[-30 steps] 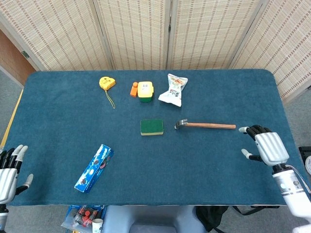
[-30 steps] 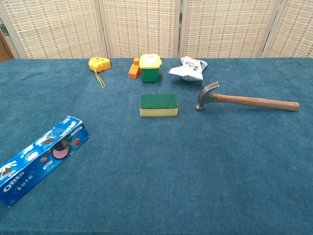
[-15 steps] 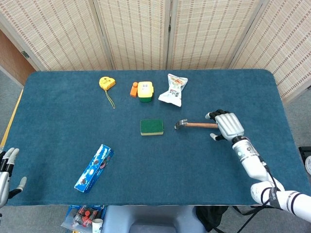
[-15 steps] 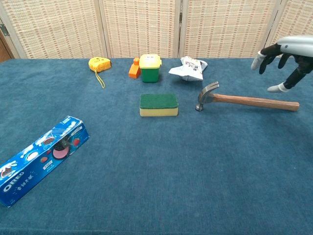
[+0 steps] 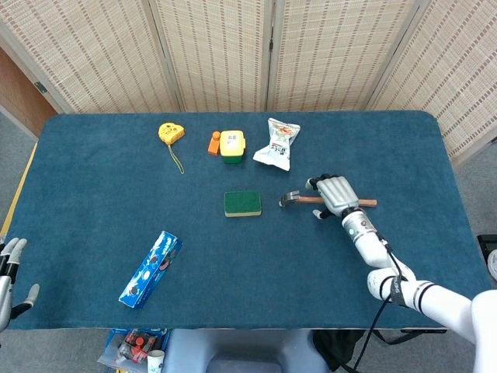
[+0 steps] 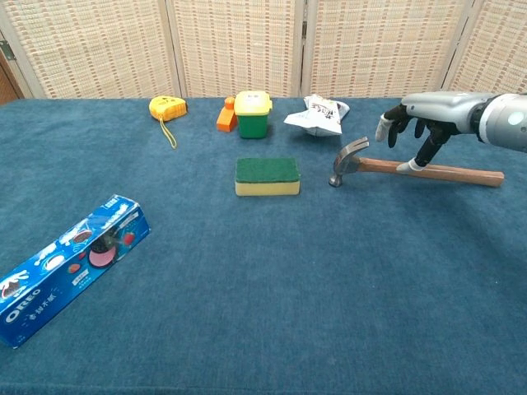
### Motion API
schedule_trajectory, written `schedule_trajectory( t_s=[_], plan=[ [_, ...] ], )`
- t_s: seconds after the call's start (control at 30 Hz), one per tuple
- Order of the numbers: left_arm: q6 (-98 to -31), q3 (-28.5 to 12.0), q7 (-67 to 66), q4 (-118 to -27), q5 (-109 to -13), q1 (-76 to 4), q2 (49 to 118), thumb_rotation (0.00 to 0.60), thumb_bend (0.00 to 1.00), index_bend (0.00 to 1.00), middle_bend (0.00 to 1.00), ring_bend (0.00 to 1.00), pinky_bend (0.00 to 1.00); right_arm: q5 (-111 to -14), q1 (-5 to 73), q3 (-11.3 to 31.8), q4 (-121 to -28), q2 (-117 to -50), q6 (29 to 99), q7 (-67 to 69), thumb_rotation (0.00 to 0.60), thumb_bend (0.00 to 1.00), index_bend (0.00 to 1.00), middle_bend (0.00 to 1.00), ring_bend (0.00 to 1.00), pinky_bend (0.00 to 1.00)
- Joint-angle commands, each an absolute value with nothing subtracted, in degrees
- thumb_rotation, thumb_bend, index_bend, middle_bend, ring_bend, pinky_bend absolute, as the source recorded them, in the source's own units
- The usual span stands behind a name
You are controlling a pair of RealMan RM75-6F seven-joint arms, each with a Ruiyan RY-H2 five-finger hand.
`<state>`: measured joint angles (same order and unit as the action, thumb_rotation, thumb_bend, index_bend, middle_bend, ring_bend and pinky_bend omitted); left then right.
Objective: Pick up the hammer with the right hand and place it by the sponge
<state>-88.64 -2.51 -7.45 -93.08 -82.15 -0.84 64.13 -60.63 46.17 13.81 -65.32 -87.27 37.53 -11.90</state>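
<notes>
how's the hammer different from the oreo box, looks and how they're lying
The hammer is slim, with a steel head and brown wooden handle; the Oreo box is a blue printed carton. The hammer lies crosswise under the right hand; the box lies diagonally, far from it. Both rest flat on the table.

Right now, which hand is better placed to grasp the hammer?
The right hand: it hovers directly over the hammer handle, a fingertip at the wood, fingers spread. The left hand sits at the table's near-left edge, far from it.
</notes>
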Motion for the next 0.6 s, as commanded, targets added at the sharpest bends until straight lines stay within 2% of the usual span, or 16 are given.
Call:
schedule_trajectory(
  t_s=[0.03, 0.33, 0.6],
  plan=[
    [-88.6, -2.5, -7.3, -92.9, -82.0, -0.8, 64.2, 0.6, 0.32, 0.0, 0.0, 0.05, 0.0, -60.1, 47.8, 13.3, -61.8, -89.8, 35.7, -11.0, 0.6, 0.23, 0.27, 0.33, 0.19, 0.25],
    [-88.2, -2.5, -6.4, -91.8, -81.5, -0.5, 64.6, 0.6, 0.32, 0.0, 0.0, 0.05, 0.0, -59.6, 49.8, 12.6, -55.6, -93.7, 33.3, -9.5, 0.6, 0.3, 0.27, 0.36, 0.19, 0.25],
    [-88.1, -2.6, -5.5, -90.8, -81.2, -0.2, 65.0, 0.6, 0.32, 0.0, 0.0, 0.05, 0.0, -60.1, 50.4, 12.3, -53.2, -95.1, 32.6, -8.1, 0.6, 0.35, 0.33, 0.41, 0.19, 0.25]
  ],
)
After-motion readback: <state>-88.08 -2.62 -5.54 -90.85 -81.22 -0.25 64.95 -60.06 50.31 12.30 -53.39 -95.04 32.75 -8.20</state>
